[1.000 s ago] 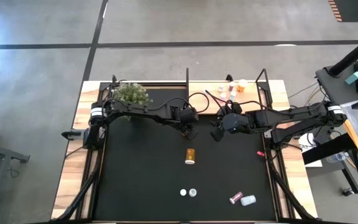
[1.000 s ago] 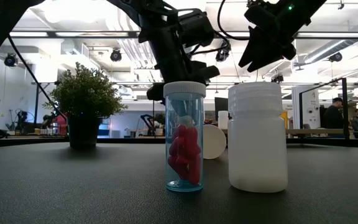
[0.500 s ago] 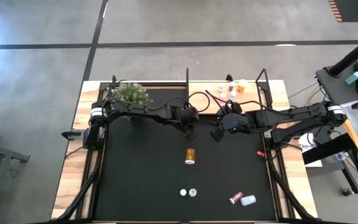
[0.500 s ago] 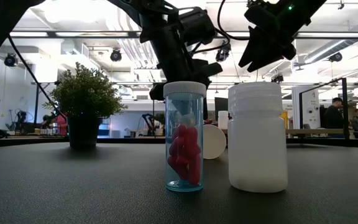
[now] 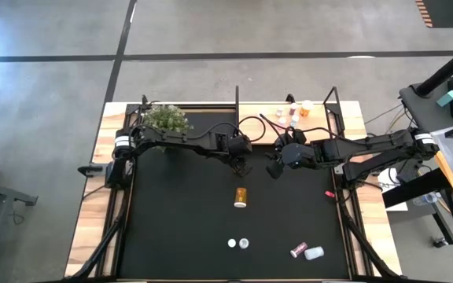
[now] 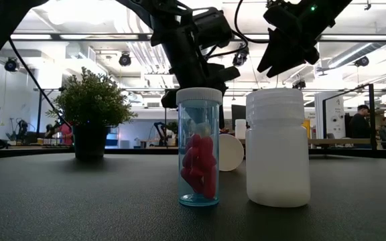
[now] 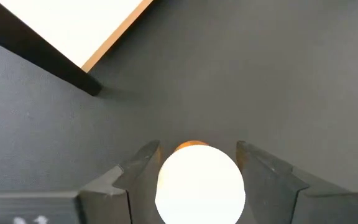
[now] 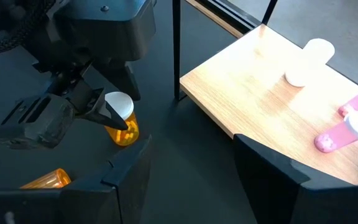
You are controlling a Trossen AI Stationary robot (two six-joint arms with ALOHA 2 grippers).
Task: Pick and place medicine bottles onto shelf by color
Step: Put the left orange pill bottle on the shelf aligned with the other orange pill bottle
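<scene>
Left hand (image 8: 98, 115) grips an orange bottle (image 8: 122, 126) between its fingers, above the table.

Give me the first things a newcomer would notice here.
The left gripper grips an orange bottle with a white cap above the black mat, near the wooden shelf. The right gripper hangs open and empty beside it at mid-table. In the low view, a clear bottle of pink pills and a white bottle stand upright at the near edge.
</scene>
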